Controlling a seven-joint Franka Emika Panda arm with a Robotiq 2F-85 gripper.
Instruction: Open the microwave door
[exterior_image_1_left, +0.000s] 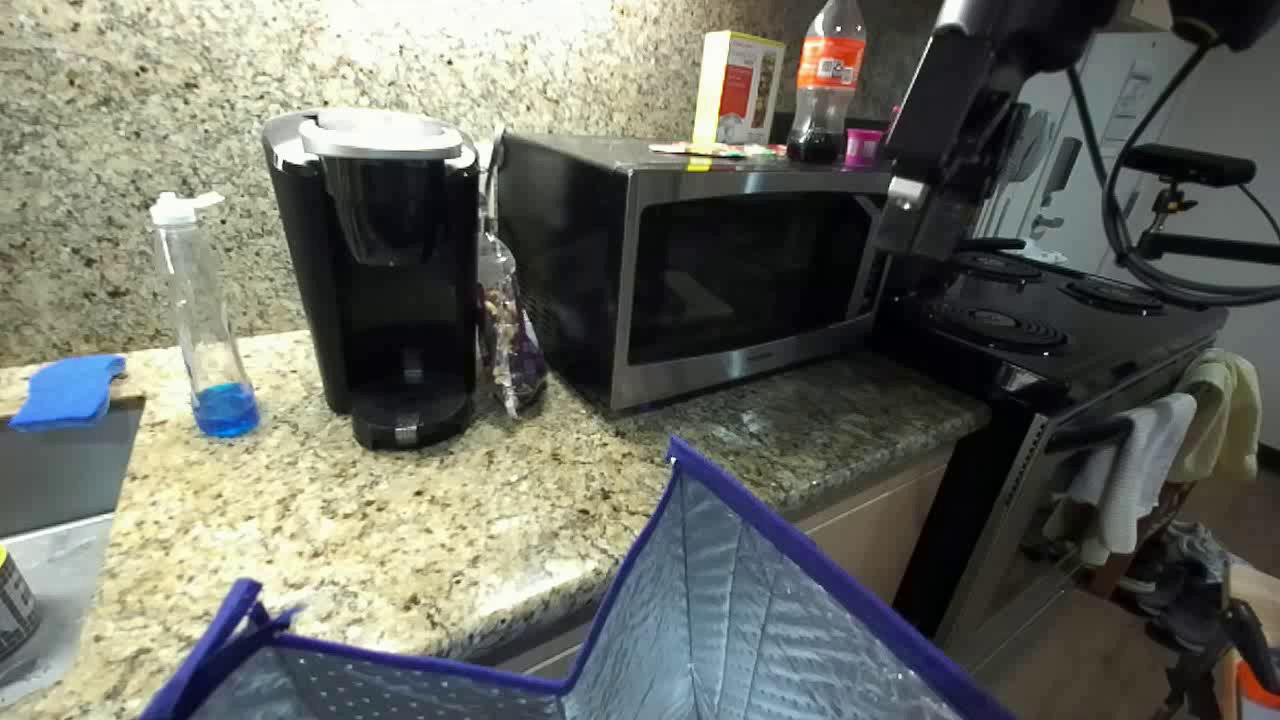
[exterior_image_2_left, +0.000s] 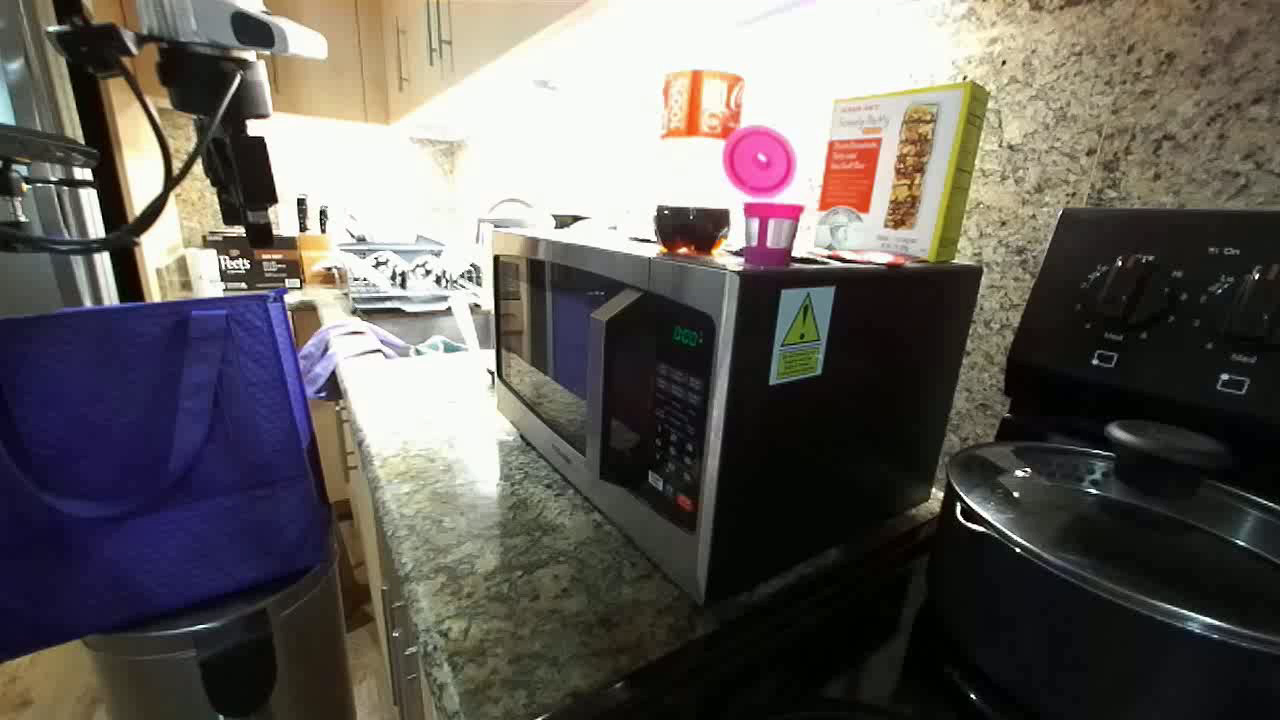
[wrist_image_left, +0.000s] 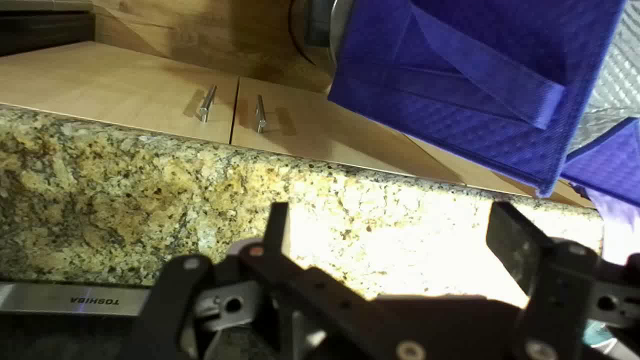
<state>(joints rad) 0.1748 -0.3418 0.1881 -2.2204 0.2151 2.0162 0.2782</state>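
my gripper (wrist_image_left: 392, 225) jaws spread wide, nothing held | I see microwave (exterior_image_2_left: 720, 420) on speckled counter (exterior_image_1_left: 400, 510), door (exterior_image_1_left: 750, 275) closed | stove (exterior_image_1_left: 1090, 345) beside it | purple bag (exterior_image_2_left: 150, 470) near counter edge

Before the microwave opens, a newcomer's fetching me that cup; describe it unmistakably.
In both exterior views, find the microwave. On top, just right of the bottle, stands the cup. Unlike bottle and box, it's small and bright pink, round lid raised.

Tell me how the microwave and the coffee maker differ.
The microwave is wide and boxy; the coffee maker is tall and narrow. The microwave's door is shut; the coffee maker's front bay is open. Both are dark-bodied and stand on the speckled counter.
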